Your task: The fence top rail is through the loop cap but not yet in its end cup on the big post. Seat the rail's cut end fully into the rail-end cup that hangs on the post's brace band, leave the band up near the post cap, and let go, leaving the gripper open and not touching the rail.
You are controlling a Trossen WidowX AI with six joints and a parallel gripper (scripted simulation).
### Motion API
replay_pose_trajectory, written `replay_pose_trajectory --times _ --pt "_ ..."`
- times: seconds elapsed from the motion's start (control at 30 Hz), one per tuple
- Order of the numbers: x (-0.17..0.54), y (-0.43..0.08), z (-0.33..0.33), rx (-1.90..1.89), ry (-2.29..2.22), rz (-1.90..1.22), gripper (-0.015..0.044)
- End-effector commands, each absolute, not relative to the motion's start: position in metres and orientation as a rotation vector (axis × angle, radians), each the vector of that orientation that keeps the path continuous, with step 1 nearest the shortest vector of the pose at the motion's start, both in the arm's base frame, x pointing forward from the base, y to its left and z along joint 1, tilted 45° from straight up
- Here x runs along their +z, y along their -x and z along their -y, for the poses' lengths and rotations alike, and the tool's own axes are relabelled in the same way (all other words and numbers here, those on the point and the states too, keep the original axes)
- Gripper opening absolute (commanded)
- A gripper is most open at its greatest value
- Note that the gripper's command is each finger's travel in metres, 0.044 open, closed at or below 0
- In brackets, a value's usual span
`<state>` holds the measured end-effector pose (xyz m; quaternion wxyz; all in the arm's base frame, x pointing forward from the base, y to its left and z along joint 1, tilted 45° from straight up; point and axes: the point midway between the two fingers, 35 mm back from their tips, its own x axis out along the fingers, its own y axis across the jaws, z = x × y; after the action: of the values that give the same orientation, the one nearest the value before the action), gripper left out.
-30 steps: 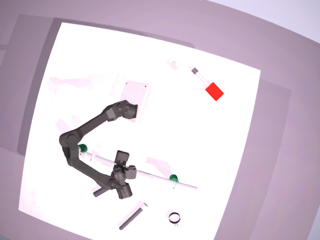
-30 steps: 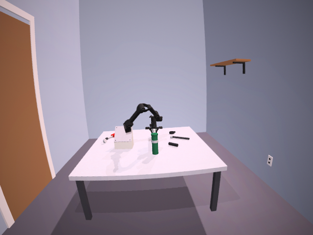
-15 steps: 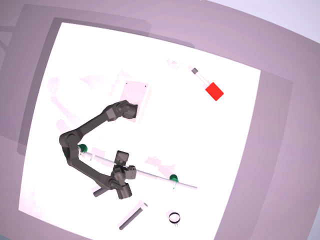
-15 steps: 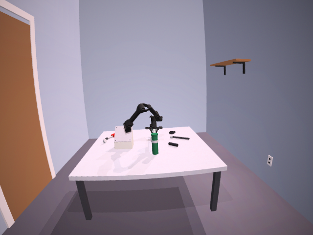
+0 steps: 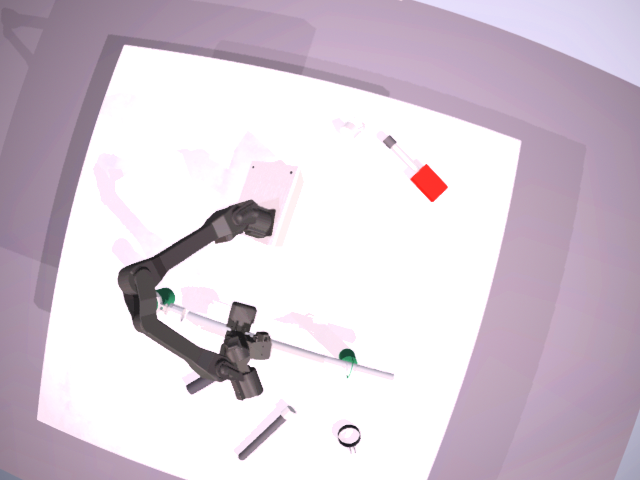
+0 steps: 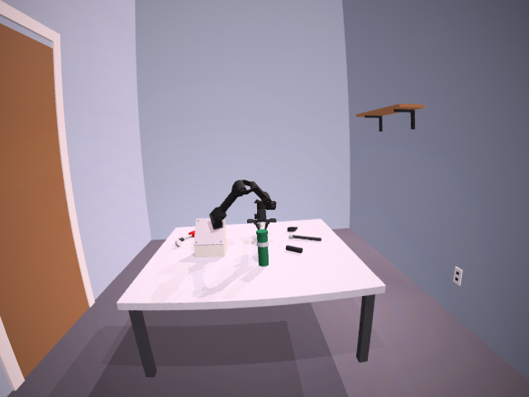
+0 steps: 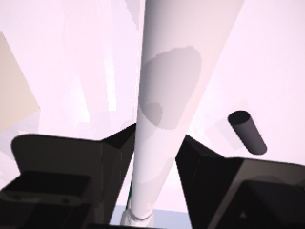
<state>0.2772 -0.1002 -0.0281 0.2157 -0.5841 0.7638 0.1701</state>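
Gripper is clamped on the white top rail, well apart from the big green post. Rail's cut end is at the rail-end cup beside that post; can't tell if it's fully seated. Brace band is around the post, below its cap with green showing between. Rail's other end reaches past the smaller post, well apart from the big post. Pale box and black cylinder lie on opposite sides of the big post in the exterior view.
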Motion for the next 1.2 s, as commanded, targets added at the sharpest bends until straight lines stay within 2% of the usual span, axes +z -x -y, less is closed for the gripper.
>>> replay_pose_trajectory --times 0.0,1.17 --pt "-0.023 -0.279 0.102 0.464 1.621 -2.111 0.0000" --pt "-0.018 -0.273 0.113 0.478 1.610 -2.124 0.0000"
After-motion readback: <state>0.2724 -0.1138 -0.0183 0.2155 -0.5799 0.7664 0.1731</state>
